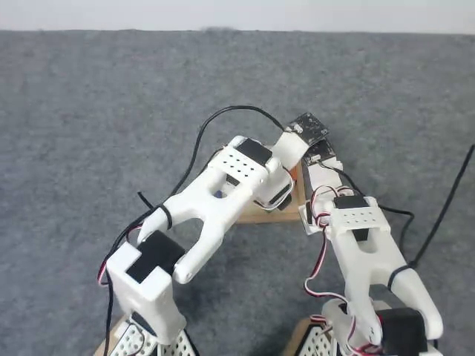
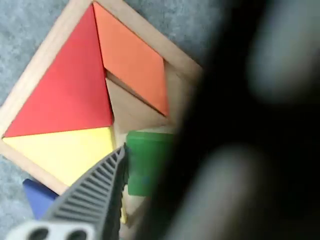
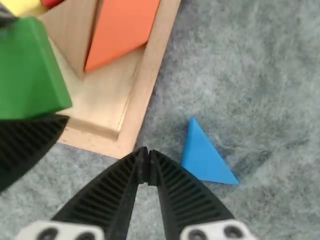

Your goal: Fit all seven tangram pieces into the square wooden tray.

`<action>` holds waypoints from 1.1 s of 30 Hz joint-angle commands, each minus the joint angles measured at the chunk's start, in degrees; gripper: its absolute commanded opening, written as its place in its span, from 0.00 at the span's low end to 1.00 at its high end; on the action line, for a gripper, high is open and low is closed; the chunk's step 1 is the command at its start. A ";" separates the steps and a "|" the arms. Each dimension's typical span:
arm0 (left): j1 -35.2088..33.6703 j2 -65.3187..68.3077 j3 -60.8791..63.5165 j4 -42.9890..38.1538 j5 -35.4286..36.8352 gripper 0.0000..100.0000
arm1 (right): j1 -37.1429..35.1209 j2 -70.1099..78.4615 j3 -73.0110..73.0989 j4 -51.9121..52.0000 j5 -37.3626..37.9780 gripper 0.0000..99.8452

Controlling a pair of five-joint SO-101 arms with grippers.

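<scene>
Carpet [image 3: 250, 75] bears four-piece tray [image 3: 150, 65]; left gripper [image 2: 145, 160] clamps green piece [image 3: 25, 70], right gripper [image 3: 145, 160] closed.

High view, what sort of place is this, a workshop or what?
Probably a tabletop robot bench: a grey felt-like cloth is spread as the work surface, two white arms stand side by side, and the left pincer holds a green piece over a wooden tangram tray.
</scene>
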 commanded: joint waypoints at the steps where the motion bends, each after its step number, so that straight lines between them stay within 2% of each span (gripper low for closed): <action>1: 0.18 -0.79 -0.92 -0.97 0.97 0.16 | -0.13 -2.59 -0.62 -0.66 0.62 0.01; 7: 0.00 -0.79 -0.84 -0.09 0.97 0.17 | -0.13 -2.59 -0.62 -0.66 0.62 0.01; 13: -0.62 -0.79 -0.84 1.23 0.70 0.26 | -0.13 -2.59 -0.62 -0.66 0.62 0.01; 23: -2.02 -3.34 0.22 -0.44 0.97 0.25 | -0.13 -2.59 -0.62 -0.57 0.62 0.01; 28: -0.53 -5.80 4.00 -0.97 0.88 0.25 | -0.13 -2.59 -0.62 -0.66 0.62 0.01; 33: 1.93 -6.42 8.04 -5.45 2.46 0.25 | 0.22 -2.59 -0.62 -0.75 0.62 0.01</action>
